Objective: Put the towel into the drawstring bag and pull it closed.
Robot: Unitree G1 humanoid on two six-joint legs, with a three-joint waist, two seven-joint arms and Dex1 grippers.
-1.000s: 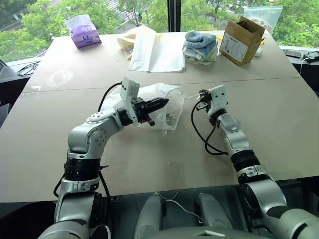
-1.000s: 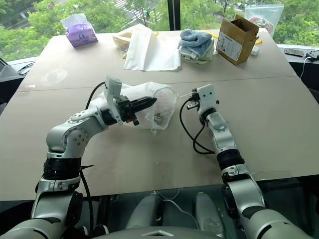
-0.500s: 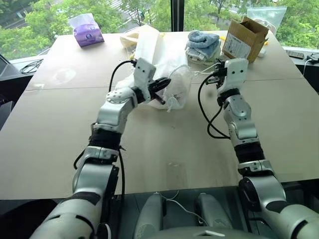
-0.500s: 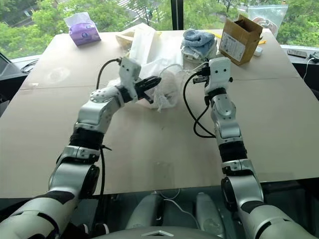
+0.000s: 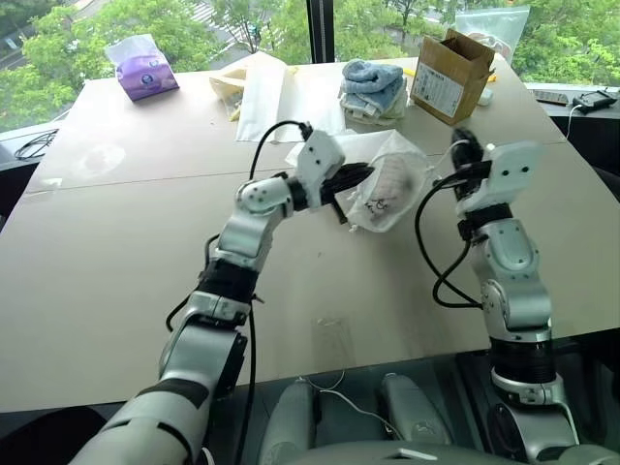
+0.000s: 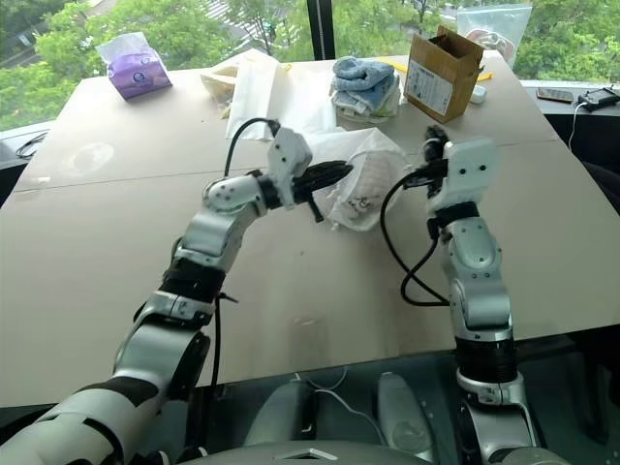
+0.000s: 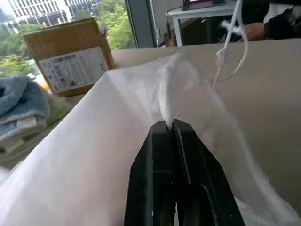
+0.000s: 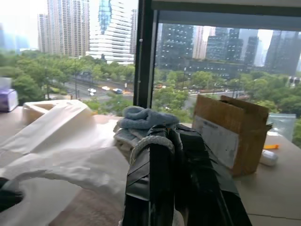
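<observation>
Table [image 5: 116,242]: one wide beige surface. At its centre, one drawstring bag [image 5: 392,184], white and bulging, is raised above the tabletop between the two arms. One towel [image 5: 395,177] shows as a pale pinkish mass through the thin cloth; its outline is hard to make out.

Left gripper [image 5: 356,174]: at the 9 o'clock side of the bag, its two black fingers [image 7: 175,155] pressed together, pinching a fold of the bag's cloth.

Right gripper [image 5: 463,143]: at the 3 o'clock side of the bag, fingers closed on one white drawstring [image 8: 150,143], which loops over the fingertips; the cord's run to the bag's mouth is too thin to trace.

At 12 o'clock along the far edge: one cardboard box [image 5: 448,75], one stack of blue and light-green towels [image 5: 373,89], one flat cream-white cloth sheet [image 5: 281,97]. At 10 o'clock: one purple tissue pack [image 5: 142,68].
</observation>
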